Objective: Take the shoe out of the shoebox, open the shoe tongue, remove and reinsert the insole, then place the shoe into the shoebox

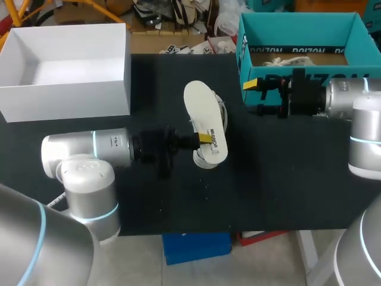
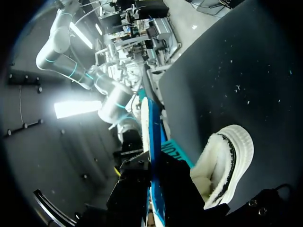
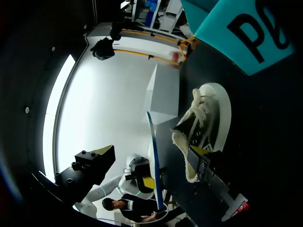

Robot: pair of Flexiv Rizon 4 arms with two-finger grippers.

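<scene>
A white insole (image 1: 201,107) hangs flat just above the white shoe (image 1: 208,156), which lies mid-table. My left gripper (image 1: 205,139) is shut on the insole's edge nearest it. In the left wrist view the insole (image 2: 152,142) stands edge-on with a blue underside between the dark fingers (image 2: 135,189), and the shoe (image 2: 229,163) lies beside it with its fleecy opening showing. My right gripper (image 1: 257,96) is open and holds nothing, in front of the teal shoebox (image 1: 297,37) and to the right of the shoe. The right wrist view looks across at the shoe (image 3: 210,118) and the insole (image 3: 154,156).
A white open box (image 1: 65,95) stands at the back left. The teal shoebox at the back right holds some white paper (image 1: 292,59). Bare black tabletop (image 1: 274,179) lies in front of the shoe and to its right.
</scene>
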